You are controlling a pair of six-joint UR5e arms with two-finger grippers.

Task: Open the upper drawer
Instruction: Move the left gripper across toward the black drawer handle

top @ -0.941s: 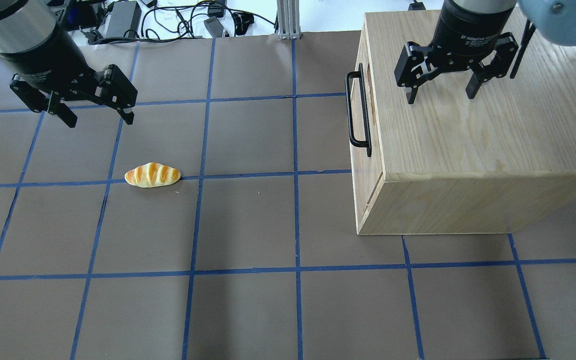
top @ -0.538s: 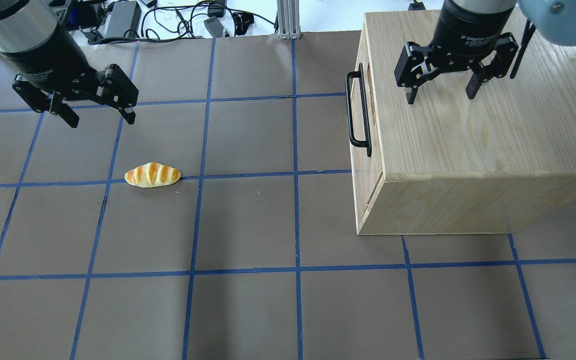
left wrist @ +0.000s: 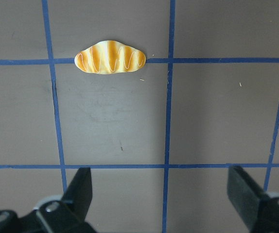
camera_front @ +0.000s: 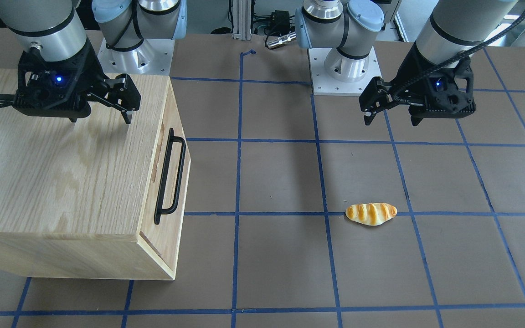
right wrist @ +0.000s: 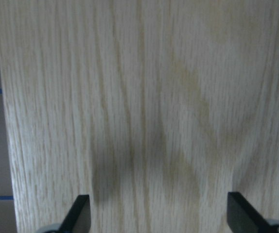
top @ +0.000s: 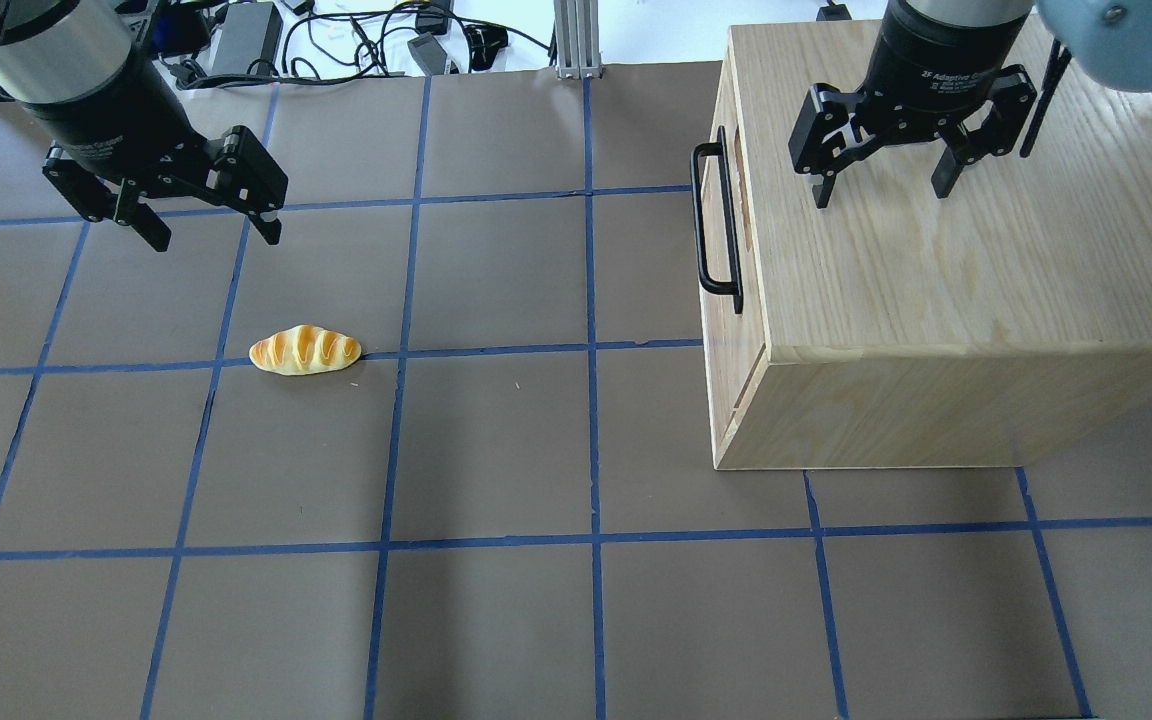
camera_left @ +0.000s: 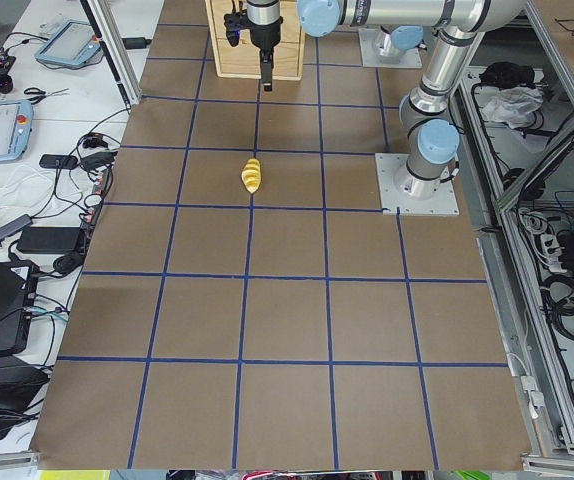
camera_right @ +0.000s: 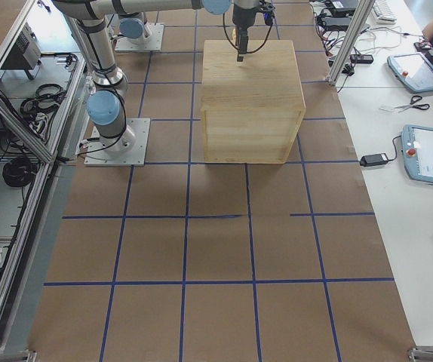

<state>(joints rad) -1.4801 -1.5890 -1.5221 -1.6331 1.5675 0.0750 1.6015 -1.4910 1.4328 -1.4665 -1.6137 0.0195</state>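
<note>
The upper drawer's front panel (top: 726, 330) faces the table's middle and sits flush in the oak cabinet (top: 946, 280), so the drawer is closed. Its black bar handle (top: 715, 226) also shows in the front-facing view (camera_front: 170, 176). My right gripper (top: 881, 195) is open and empty, hovering over the cabinet's top (right wrist: 144, 97), to the right of the handle. My left gripper (top: 217, 238) is open and empty above the table at the far left, well away from the drawer; it also shows in the front-facing view (camera_front: 390, 121).
A toy bread loaf (top: 305, 351) lies on the brown mat with blue tape lines, just below my left gripper; the left wrist view shows it (left wrist: 110, 57) ahead of the fingers. Cables and power bricks (top: 246, 35) lie beyond the table's far edge.
My left gripper has moved a little to the right, still open. The right gripper, the cabinet and the bread have not moved.
</note>
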